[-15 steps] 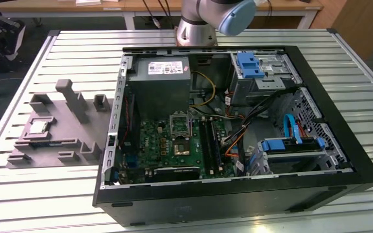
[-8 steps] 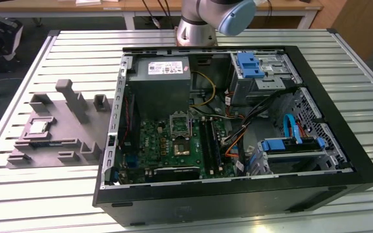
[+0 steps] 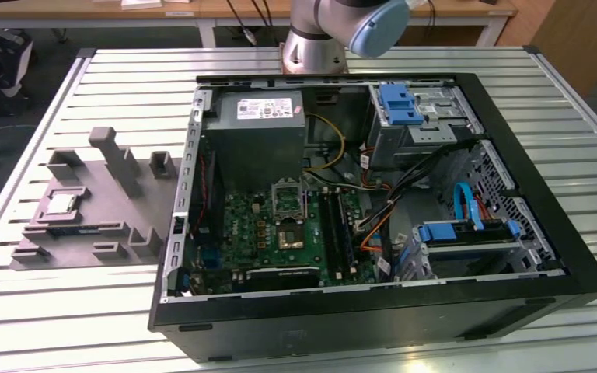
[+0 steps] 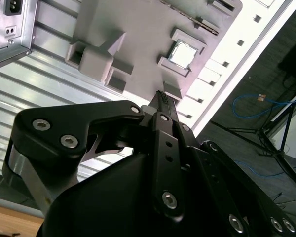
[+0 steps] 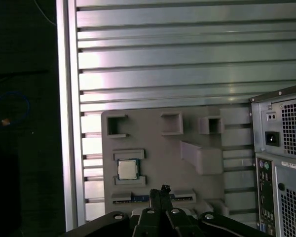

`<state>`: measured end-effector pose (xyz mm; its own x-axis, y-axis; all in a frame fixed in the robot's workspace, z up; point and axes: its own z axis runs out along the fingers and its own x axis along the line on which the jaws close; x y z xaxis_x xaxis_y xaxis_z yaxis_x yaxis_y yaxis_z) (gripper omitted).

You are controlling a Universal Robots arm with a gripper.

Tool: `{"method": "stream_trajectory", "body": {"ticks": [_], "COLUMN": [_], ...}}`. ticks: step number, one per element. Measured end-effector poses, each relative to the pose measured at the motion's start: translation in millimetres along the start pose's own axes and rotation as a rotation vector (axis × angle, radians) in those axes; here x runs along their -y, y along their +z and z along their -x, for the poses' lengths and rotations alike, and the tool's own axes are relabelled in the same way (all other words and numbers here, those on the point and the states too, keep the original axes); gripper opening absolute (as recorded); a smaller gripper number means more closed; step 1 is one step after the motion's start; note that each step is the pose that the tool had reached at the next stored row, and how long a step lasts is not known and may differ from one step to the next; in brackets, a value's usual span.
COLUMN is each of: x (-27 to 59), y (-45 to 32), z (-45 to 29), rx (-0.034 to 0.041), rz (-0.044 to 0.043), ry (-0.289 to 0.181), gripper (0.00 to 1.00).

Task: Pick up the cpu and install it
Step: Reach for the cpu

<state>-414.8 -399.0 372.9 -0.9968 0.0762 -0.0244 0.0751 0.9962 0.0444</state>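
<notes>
One cpu (image 5: 128, 169) lies in the grey tray (image 5: 153, 148); the tool (image 5: 163, 189), apparently closed, grips nothing.

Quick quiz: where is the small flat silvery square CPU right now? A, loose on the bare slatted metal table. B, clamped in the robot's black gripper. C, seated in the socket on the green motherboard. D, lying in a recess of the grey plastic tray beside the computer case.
D: in the first wrist view the small flat silvery square cpu lies in a recess of the grey plastic tray, apart from the black gripper, whose fingers hold nothing.
</notes>
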Motion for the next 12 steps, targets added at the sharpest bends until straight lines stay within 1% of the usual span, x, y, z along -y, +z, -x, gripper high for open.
{"method": "stream_trajectory", "body": {"ticks": [12], "x": [0.0], "y": [0.0], "z": [-0.7], "rx": [0.0000], "rz": [0.0000], "ry": [0.000], "gripper": [0.11]}}
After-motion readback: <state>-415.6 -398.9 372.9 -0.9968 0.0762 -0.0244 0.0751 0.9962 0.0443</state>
